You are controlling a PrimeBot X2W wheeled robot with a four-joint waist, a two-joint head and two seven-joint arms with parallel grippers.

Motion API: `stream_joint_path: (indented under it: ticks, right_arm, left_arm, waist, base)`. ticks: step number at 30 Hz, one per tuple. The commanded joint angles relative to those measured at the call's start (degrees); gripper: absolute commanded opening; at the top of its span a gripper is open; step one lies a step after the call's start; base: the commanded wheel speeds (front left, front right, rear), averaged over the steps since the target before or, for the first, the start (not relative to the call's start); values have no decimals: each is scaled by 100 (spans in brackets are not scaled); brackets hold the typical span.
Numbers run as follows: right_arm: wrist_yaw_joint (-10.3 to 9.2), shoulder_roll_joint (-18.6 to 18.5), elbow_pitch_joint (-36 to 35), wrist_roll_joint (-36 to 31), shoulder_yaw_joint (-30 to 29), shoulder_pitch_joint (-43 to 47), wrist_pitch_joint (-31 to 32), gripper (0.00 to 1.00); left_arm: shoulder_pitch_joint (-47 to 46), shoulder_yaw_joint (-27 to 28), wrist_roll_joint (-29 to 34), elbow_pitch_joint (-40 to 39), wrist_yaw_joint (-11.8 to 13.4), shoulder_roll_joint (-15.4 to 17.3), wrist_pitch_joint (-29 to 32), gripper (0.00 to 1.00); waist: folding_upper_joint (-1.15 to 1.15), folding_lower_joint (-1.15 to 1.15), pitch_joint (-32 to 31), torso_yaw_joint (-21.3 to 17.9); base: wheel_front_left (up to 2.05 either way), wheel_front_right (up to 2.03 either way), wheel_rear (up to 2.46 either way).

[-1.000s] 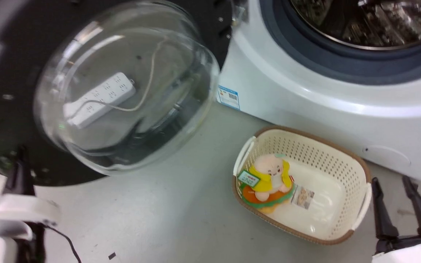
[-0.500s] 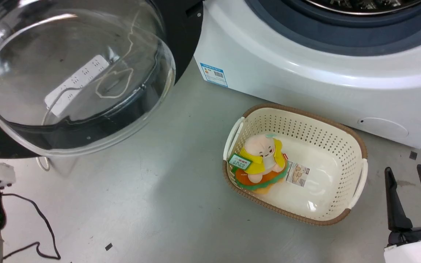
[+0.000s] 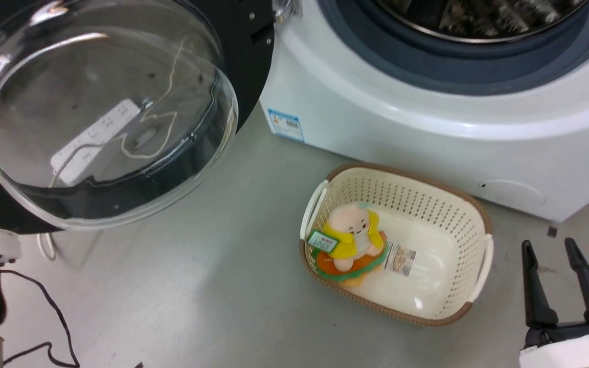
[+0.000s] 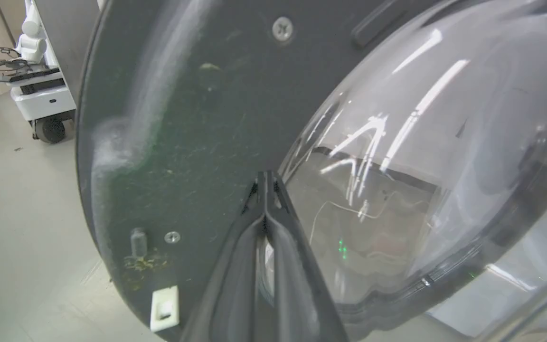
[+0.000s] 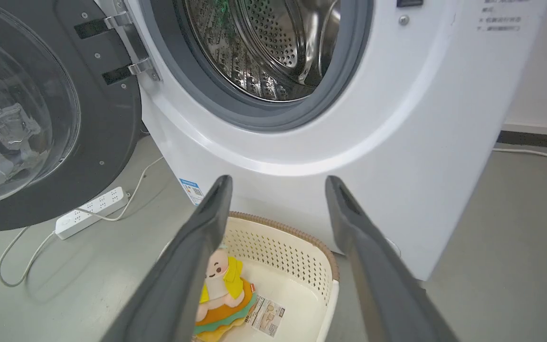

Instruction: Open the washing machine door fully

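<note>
Door hangs wide at the left of the machine. Left pincer, fingers together, points at the door's inner face; right pincer is apart and idle. Judged final stage: push the door on to its hinge stop.

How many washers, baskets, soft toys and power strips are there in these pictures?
Washing machine: 1
Basket: 1
Soft toy: 1
Power strip: 1
Total: 4
</note>
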Motion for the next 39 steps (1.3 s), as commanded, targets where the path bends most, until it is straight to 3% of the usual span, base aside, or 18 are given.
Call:
stream_joint_path:
  ticks: [1,6,14,19,25,26,27,39]
  right_arm:
    - [6,53,65,44,18,-104,-36,100]
    - [6,216,267,96,21,-129,-69,100]
    - [6,351,90,93,27,-201,-74,100]
    - [6,420,-37,99,10,-213,-74,100]
    - [6,484,-81,72,71,-119,-75,100]
    - [6,493,-75,70,71,-88,-75,100]
    - [6,500,-68,67,72,-54,-75,100]
    - [6,533,106,40,109,165,-75,100]
  left_arm:
    - [166,9,102,-232,-28,-83,-29,0]
    - [692,-160,382,-1293,-72,-481,-30,0]
    - [1481,-916,601,-2540,-41,-1219,16,0]
    - [1959,-1436,731,-2735,17,-1623,77,0]
    - [2329,-1680,845,-2586,107,-1872,33,0]
    - [2382,-1696,893,-2549,137,-1892,21,33]
    - [2434,-1698,924,-2517,166,-1918,8,100]
    - [2883,-1725,1468,-2332,250,-2108,-30,100]
  waist:
    - [0,0,-227,-94]
    - [0,0,-687,-267]
    - [0,0,-1186,-778]
    - [0,0,-1353,-1219]
    - [0,0,-1458,-1666]
    - [0,0,-1482,-1739]
    - [0,0,-1496,-1810]
    - [0,0,-1568,-2161]
  base:
    - [0,0,0]
    - [0,0,0]
    - [0,0,0]
    - [0,0,0]
    - [0,0,0]
    - [0,0,0]
    - [0,0,0]
    - [0,0,0]
